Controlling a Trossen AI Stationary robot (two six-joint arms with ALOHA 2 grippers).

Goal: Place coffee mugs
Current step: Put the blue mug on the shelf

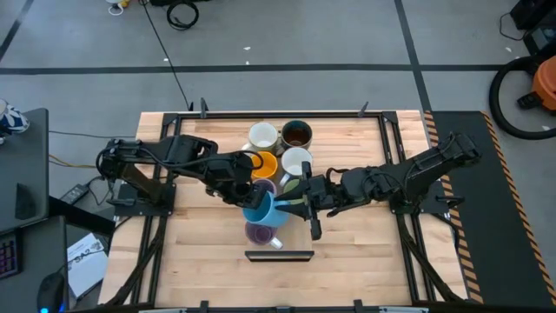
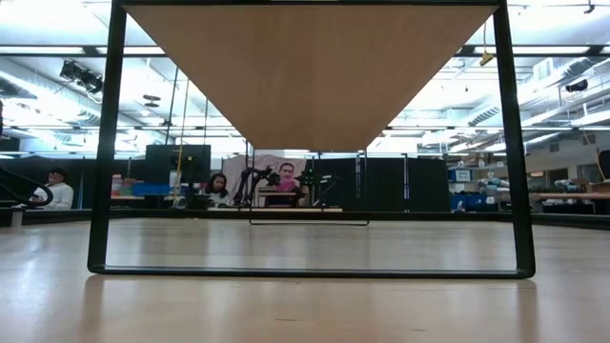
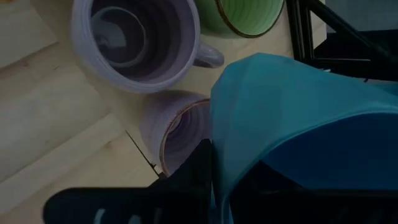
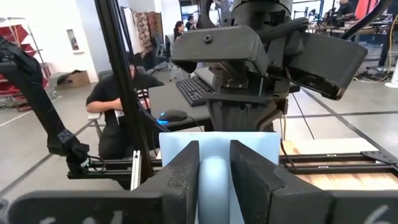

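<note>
- The left hand is closed on the rim of the light blue mug, holding it above the middle of the worktop; in the left wrist view its dark finger runs down along the mug's wall.
- The right hand meets the same mug from the other side; in the right wrist view its two fingers stand one on each side of the mug's pale blue handle, close to it, though whether they press on it cannot be told.
- Right under the blue mug sit two lavender mugs: one upright with its handle towards the green one, the other half hidden behind the blue wall.
- The green mug stands just beside the upright lavender mug.
- Farther back on the worktop the rest cluster together: an orange mug, a white mug, a second white mug and a dark grey mug with a brown inside.
- A flat dark bar lies near the front edge of the worktop.
- Past the worktop, in the right wrist view, a person in dark clothes sits bent over a desk with a keyboard and a mouse.
</note>
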